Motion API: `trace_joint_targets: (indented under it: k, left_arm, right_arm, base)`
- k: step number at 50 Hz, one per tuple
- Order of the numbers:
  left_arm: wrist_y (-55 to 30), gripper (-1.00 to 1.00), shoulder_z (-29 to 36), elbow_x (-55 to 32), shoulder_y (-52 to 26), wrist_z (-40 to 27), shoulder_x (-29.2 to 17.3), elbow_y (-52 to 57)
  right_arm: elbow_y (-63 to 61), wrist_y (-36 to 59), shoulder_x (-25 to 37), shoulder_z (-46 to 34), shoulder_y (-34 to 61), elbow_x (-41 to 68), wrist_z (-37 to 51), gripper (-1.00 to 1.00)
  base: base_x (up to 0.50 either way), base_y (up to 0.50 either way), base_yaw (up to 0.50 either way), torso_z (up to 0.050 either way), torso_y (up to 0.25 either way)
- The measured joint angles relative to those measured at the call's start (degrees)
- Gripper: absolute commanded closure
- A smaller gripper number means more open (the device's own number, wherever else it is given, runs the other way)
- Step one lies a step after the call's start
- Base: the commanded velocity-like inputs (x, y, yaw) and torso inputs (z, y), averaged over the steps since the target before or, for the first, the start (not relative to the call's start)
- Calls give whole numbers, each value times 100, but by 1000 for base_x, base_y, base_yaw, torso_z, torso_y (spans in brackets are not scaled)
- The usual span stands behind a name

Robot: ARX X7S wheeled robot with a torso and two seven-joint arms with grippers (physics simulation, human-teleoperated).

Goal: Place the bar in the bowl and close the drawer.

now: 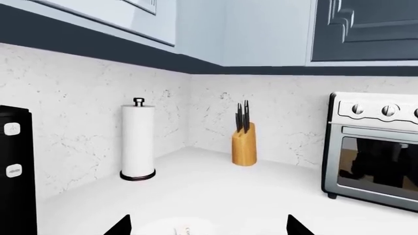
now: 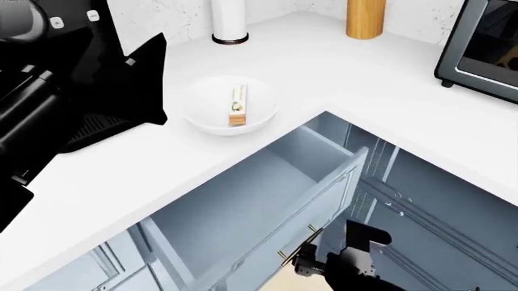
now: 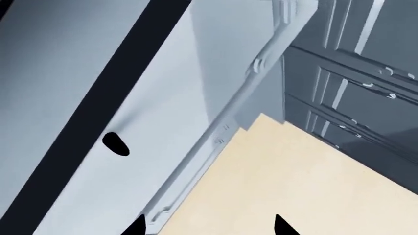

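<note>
One bar [image 2: 237, 105] lies inside white bowl [image 2: 202, 119]; drawer [image 2: 242, 212] pulled out; both grippers, left [image 1: 209, 226] and right [image 3: 207, 226], spread, empty.

No legible text. The bar [image 2: 237, 105] wrapper carries small print and a green mark, too small to read; the coffee machine [image 1: 14, 171] buttons show unreadable icons.

White bowl [image 2: 206, 112], blue-grey drawer [image 2: 235, 212]

Bowl [image 1: 175, 227] cut off by left wrist view's edge
</note>
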Motion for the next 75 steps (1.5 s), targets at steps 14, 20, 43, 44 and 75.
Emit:
trace_joint_targets:
  k: [14, 20, 43, 44, 75]
  left_arm:
    - [17, -100, -2, 21, 69, 3, -7, 5]
    - [35, -100, 6, 42, 115, 7, 1, 1]
    - [264, -100, 188, 281, 520, 134, 706, 15]
    - [270, -100, 209, 296, 545, 132, 801, 3]
    - [186, -100, 1260, 221, 1719, 1022, 4191, -2373]
  right_arm:
    - [591, -165, -131, -431, 480, -6, -65, -100]
    - [836, -233, -180, -654, 701, 38, -57, -100]
    - [-1100, 106, 323, -454, 137, 1557, 659, -100]
    - [-1271, 139, 369, -393, 64, 1640, 713, -100]
    - [-4432, 546, 1417, 2151, -1549, 3723, 2100, -100]
  base:
    - [0, 0, 0, 0, 1]
    - [0, 0, 0, 0, 2]
    - [0, 0, 0, 0, 1]
    - [0, 0, 0, 0, 0]
    - [0, 0, 0, 0, 0]
